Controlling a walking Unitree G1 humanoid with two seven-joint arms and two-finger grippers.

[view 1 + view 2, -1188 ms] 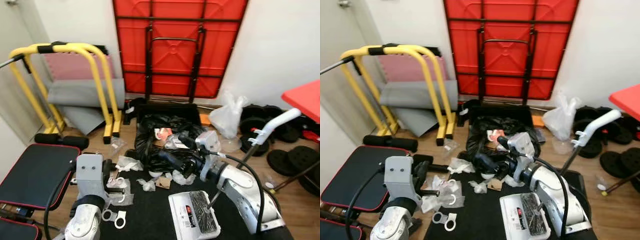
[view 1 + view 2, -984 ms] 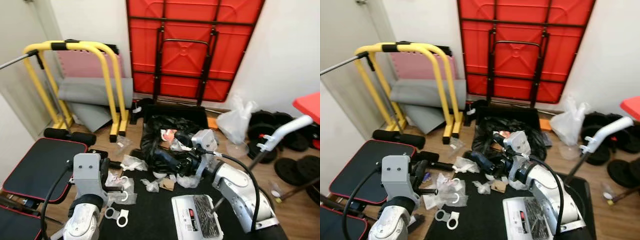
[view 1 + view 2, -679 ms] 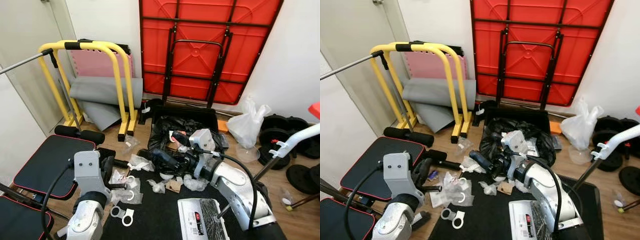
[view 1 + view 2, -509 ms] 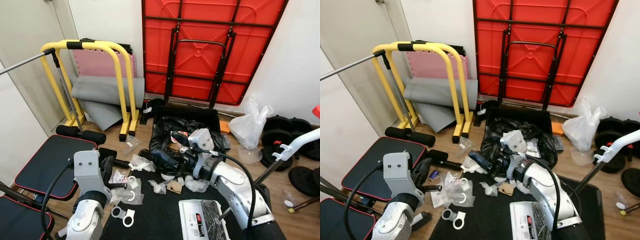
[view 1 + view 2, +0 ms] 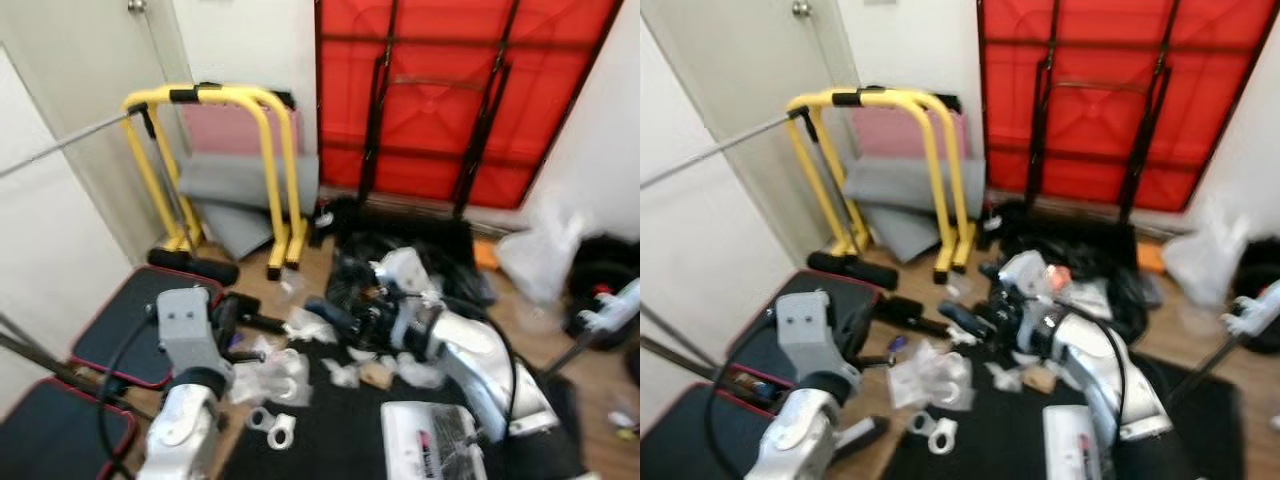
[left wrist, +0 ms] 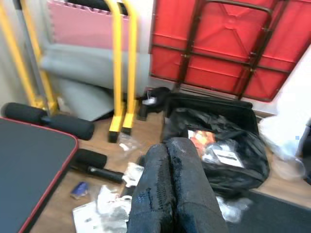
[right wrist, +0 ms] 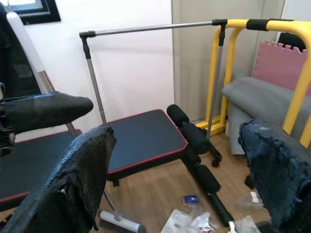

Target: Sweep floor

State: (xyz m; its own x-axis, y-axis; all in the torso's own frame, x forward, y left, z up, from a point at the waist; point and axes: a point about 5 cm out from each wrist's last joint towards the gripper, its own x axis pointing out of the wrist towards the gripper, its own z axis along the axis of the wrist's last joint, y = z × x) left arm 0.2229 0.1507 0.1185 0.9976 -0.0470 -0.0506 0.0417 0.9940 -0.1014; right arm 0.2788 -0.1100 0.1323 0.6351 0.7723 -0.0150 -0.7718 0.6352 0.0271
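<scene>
Floor [image 5: 300,268] debris is the target: crumpled plastic scraps [image 5: 935,378] and paper bits lie on the wood boards and on the black mat [image 5: 330,430], between the weight bench [image 5: 790,330] and the black rubbish bag [image 5: 400,255]. We hold no sweeping tool; a small brush [image 7: 119,224] lies on the boards below the bench. Our right gripper [image 7: 180,174] has its fingers spread wide and empty, extended over the litter. Our left gripper [image 6: 170,189] has its fingers pressed together, holding nothing, raised beside the bench. Risks, in our judgement: loose plastic may snag on our fingers, the mat edge may trap scraps, and the yellow frame [image 5: 235,160] leaves little room for an arm to swing.
</scene>
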